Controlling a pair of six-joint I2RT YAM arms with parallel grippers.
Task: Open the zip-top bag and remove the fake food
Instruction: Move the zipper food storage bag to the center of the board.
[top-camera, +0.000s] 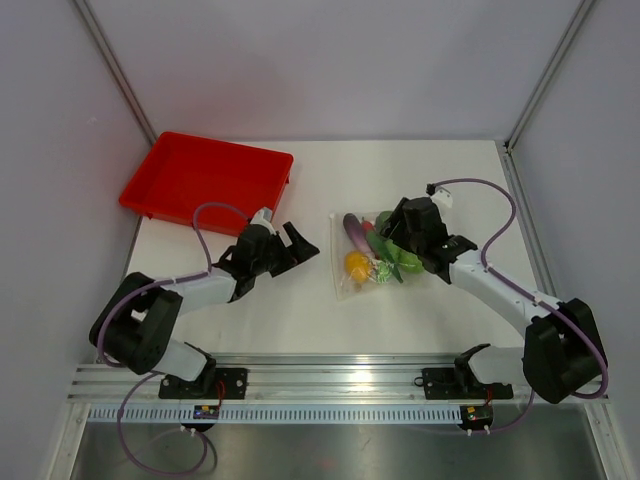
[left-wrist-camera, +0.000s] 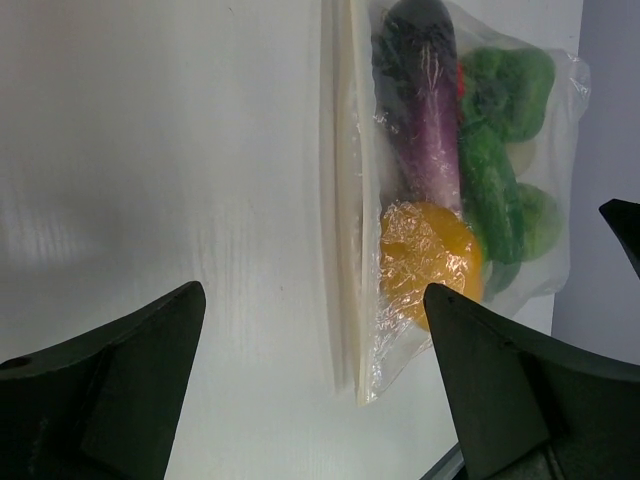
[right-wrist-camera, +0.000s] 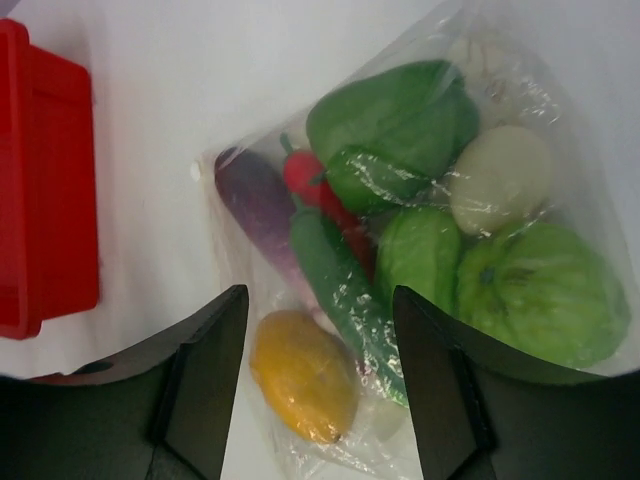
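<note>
I'd pin the zip-top bag (top-camera: 372, 255) with the right gripper (right-wrist-camera: 318, 295) while the left gripper (top-camera: 303, 240) pinches one zip lip. The bag, fake food (right-wrist-camera: 400, 240) sealed inside, lies on the tabletop (top-camera: 300, 310) right of the red tray (top-camera: 205, 180). Both gape empty: left low between tray and bag, right angled down over it.

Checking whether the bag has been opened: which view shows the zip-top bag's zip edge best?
Left wrist: the zip strip of the zip-top bag runs down mid-frame, close and unobstructed. Right wrist shows mainly the fake food through the plastic, not the strip. Top external shows the whole bag, too small to judge the edge.
</note>
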